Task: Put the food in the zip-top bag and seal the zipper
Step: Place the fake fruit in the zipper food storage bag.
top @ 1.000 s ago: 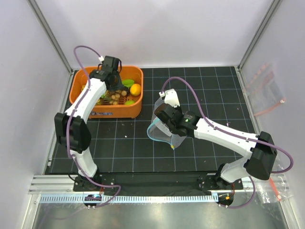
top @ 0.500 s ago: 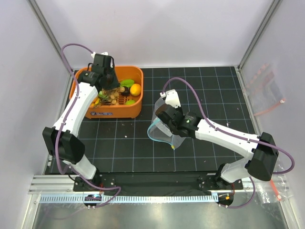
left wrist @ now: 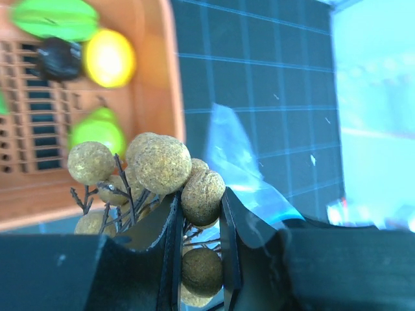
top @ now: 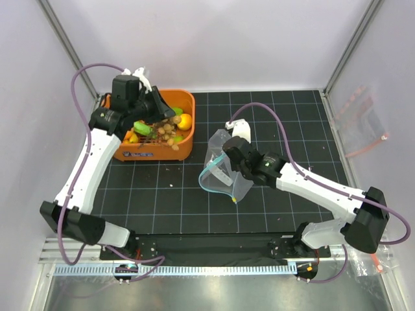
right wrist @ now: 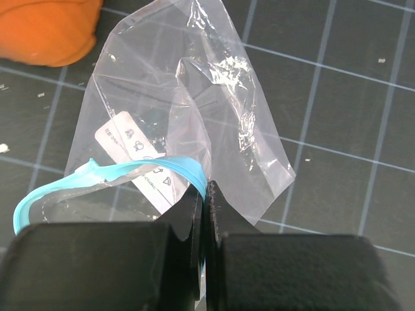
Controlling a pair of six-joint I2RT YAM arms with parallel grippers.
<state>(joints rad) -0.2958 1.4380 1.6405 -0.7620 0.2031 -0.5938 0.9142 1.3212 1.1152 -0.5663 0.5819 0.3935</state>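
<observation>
Left tool clamped on brown-ball cluster above orange basket, right tool pinching teal zipper of zip-top bag — bag looks empty, nothing loaded, sealing not done.

The table is black with a pale grid. White panels close it at 12, 9 and 3 o'clock, framed by aluminium posts; a metal rail runs at 6 o'clock.

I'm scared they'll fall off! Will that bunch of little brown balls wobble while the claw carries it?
Probably a bit: the brown balls hang on thin dark stems, so they may jiggle. Their corky look suggests they're light. The left claw pinches only part of the bunch, so it could twist.
</observation>
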